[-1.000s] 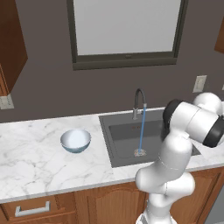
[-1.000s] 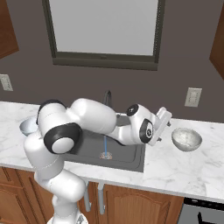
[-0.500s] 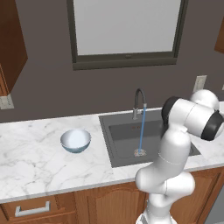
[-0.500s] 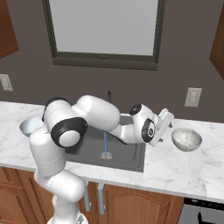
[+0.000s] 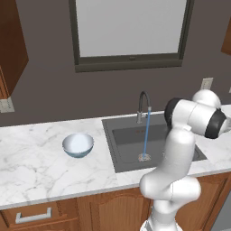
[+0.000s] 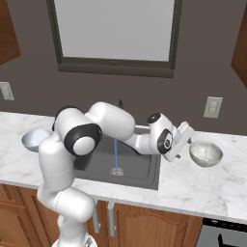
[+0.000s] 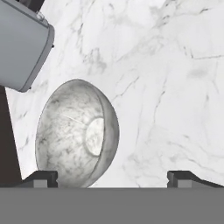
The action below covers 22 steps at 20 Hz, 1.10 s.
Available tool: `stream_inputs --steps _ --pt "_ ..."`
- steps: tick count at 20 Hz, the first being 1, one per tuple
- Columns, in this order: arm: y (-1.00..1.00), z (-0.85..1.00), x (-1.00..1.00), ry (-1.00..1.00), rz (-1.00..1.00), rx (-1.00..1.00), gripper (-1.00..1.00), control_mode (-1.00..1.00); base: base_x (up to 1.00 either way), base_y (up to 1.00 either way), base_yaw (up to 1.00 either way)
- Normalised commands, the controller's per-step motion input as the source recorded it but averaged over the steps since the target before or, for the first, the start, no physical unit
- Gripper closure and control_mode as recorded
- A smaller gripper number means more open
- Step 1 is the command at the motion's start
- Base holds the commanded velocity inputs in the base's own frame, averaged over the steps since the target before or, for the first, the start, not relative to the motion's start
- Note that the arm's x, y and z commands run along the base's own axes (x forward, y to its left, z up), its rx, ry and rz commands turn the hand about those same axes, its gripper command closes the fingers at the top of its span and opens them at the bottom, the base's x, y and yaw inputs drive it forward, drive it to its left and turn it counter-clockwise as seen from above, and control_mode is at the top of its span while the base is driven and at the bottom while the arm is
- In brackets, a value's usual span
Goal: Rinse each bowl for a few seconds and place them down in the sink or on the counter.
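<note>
A grey-white speckled bowl (image 6: 206,154) stands upright on the marble counter (image 6: 202,190) right of the sink (image 6: 140,166). My gripper (image 6: 187,143) hangs just left of that bowl, open, with nothing between its fingers. In the hand view the speckled bowl (image 7: 76,133) sits close in front, over the left fingertip (image 7: 41,178), while the right fingertip (image 7: 186,177) stands well apart over bare marble. A light blue bowl (image 5: 78,145) rests upright on the counter left of the sink (image 5: 128,140). Water (image 5: 146,135) runs from the gooseneck faucet (image 5: 143,104) onto the drain.
A window (image 6: 113,34) fills the wall behind the sink, and a wall outlet (image 6: 213,107) sits above the speckled bowl. A grey appliance (image 7: 22,46) is set below the counter near that bowl. Wooden cabinets (image 5: 45,214) run below the counter.
The arm has reached a little further right, bringing the open gripper closer to the speckled bowl. Both bowls stay where they were and the water keeps running.
</note>
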Motion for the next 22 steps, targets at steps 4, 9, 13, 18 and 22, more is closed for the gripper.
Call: stream_inputs --steps 4,9,13,18,22 --pt "-0.14 -0.11 0.14 0.02 -0.03 0.02 -1.0 -1.0 0.0 0.0 0.0" --pt "-0.14 -0.11 0.13 0.0 -0.02 0.0 -1.0 -1.0 0.0 0.0 0.0" --pt "-0.16 -0.15 0.11 0.0 0.0 0.02 -1.0 -1.0 0.0 0.0 0.0" --pt "-0.17 -0.14 0.09 0.01 0.0 0.03 -1.0 -1.0 0.0 0.0 0.0" --pt "-0.18 -0.12 0.09 0.01 0.0 0.04 -1.0 -1.0 0.0 0.0 0.0"
